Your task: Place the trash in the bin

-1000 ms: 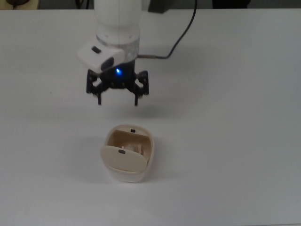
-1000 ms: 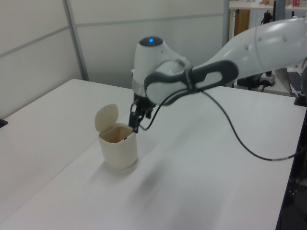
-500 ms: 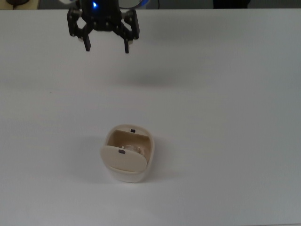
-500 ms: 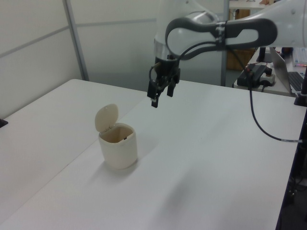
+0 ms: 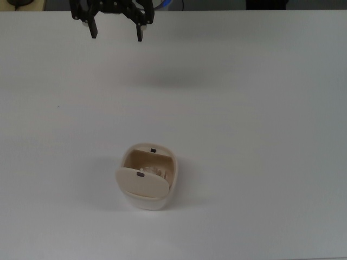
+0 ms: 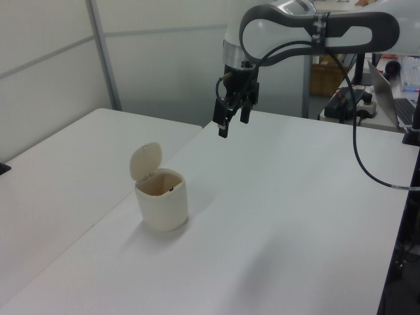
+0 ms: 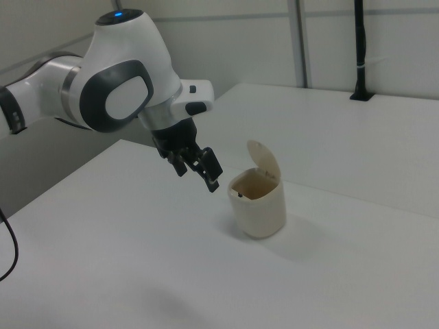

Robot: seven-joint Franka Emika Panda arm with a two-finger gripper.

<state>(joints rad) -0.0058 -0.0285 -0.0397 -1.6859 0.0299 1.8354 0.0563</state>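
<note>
Since a second ago, our gripper has climbed away from the bin toward the far edge of the desk, well apart from it now, jaws released and holding nothing. We see the trash already inside the bin, under the raised flap. We judge this wad light, soft and easily crushed. If we had to hold it again, a gentle pinch across its middle would do.

We see a big white arm with round, smooth parts and dark grey patches at its bends. A blue light glows on top. A black cable hangs from it. Our tool is black with two thin fingers.
</note>
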